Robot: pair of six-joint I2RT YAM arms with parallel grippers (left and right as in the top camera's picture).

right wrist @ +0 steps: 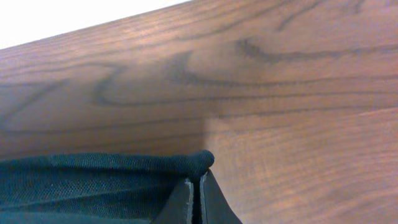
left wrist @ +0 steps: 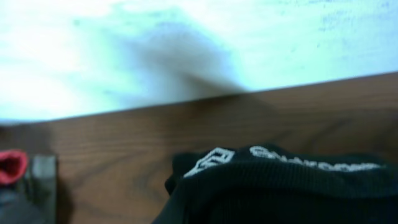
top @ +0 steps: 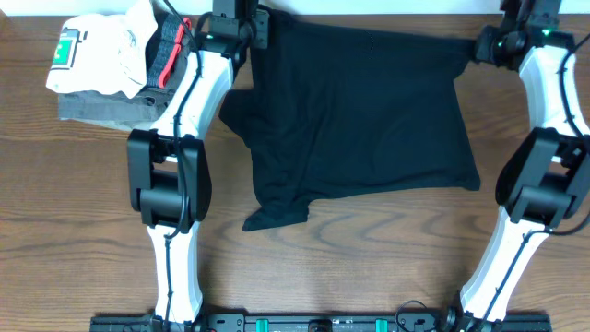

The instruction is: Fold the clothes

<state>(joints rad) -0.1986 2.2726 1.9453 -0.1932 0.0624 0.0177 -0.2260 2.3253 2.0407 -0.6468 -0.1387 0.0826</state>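
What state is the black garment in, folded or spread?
Mostly spread: the black garment lies open across the table, one lower corner rumpled. The right fingers pinch its edge.

Table (top: 369,267): brown wood-grain top with dark, swirling grain lines. Black garment (top: 359,111): spread open across the far middle, most of it flat on the wood, one sleeve trailing toward the near left, white lettering along its far left edge. Grey folded pile (top: 101,106): at the far left corner, lying apart from the garment's left edge.
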